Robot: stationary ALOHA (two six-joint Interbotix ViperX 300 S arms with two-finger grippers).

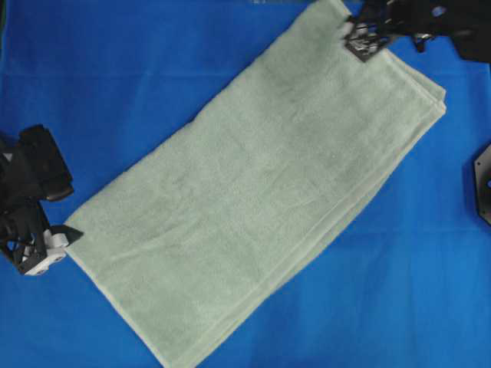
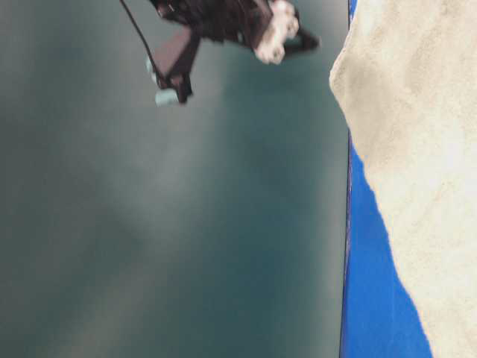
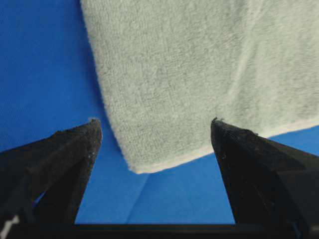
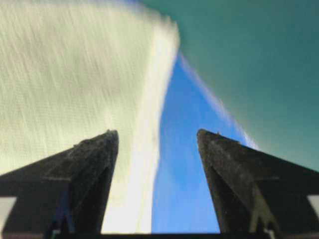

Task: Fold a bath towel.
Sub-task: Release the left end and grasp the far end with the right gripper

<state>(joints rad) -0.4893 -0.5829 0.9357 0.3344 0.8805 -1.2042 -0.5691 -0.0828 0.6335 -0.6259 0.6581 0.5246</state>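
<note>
Both grippers released, left gripper (image 3: 154, 129) fingers straddling the bath towel (image 1: 261, 176) corner just ahead, right gripper (image 4: 157, 137) at the opposite corner along its diagonal long axis.

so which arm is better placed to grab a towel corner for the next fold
Probably left. The left end effector is open with the bath towel corner between its fingers, in sharp view. The right end effector view is blurred.

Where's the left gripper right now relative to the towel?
In the overhead view the left gripper sits at the left edge, just off the towel's lower-left corner, jaws open and holding nothing.
</note>
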